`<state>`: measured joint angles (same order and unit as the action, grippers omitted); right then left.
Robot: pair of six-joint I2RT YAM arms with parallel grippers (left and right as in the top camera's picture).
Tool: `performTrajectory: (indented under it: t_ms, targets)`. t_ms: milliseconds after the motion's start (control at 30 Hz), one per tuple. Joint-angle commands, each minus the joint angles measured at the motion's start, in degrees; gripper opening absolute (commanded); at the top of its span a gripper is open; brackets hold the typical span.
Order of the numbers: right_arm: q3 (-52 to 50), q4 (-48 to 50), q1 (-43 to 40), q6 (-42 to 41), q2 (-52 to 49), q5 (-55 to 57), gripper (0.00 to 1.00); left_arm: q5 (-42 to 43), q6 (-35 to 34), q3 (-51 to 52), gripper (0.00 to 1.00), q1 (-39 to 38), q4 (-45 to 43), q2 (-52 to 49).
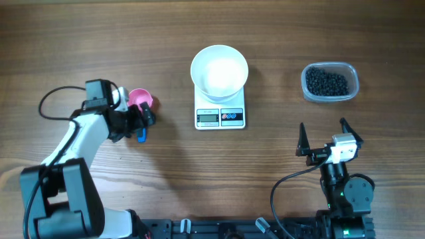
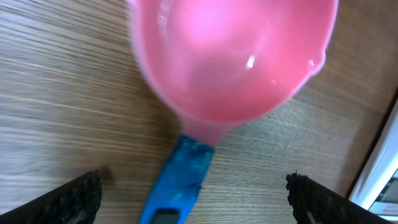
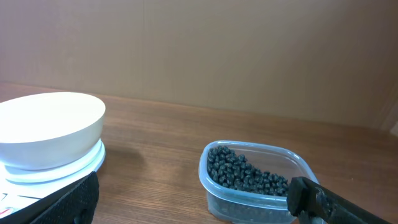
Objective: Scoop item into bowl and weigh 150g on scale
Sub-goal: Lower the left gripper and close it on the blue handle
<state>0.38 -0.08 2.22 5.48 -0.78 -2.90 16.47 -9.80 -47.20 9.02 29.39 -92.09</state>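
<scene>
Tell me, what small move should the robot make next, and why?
Probably lower the left gripper and close its open jaws on the blue handle of the pink scoop. The scoop lies ungrasped between them, the bowl on the scale looks empty, and the beans sit in their tub.

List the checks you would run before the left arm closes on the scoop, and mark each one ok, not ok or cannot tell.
1. The left gripper is open: ok.
2. The blue handle of the pink scoop lies between the left fingers: ok.
3. The white bowl sits on the scale: ok.
4. That bowl holds no beans yet: ok.
5. The scale display reads zero: cannot tell, digits too small.
6. The right gripper is open and apart from the tub of beans: ok.
</scene>
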Motion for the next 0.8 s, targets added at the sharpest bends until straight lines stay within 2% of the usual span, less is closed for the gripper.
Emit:
performTrajectory:
  t_ms: [0, 267, 333, 500, 567, 633, 767]
  targets:
    - [-0.09, 0.11, 0.20, 0.50, 0.57, 0.33, 1.00, 0.68, 2.58, 0.39, 1.00, -2.16, -0.07, -2.91]
    - [-0.09, 0.11, 0.20, 0.52, 0.57, 0.33, 1.00, -0.39, 3.85, 0.39, 0.99, -2.03, -1.01, -5.55]
    - [-0.09, 0.11, 0.20, 0.52, 0.57, 0.33, 1.00, 0.92, 3.82, 0.39, 0.95, -2.05, -0.39, -5.55]
    - [-0.09, 0.11, 0.20, 0.52, 0.57, 0.33, 1.00, 4.11, 3.85, 0.39, 0.77, -2.05, 3.74, -5.55]
    - [-0.09, 0.11, 0.20, 0.52, 0.57, 0.31, 1.00, 4.09, 4.33, 0.39, 0.75, -2.03, 5.01, -5.55]
    - [-0.09, 0.11, 0.20, 0.50, 0.57, 0.33, 0.99, 4.20, 5.40, 0.39, 0.67, -2.05, 5.09, -5.55]
    - [-0.09, 0.11, 0.20, 0.52, 0.57, 0.33, 1.00, 8.70, 9.31, 0.39, 0.66, -2.05, 4.26, -5.53]
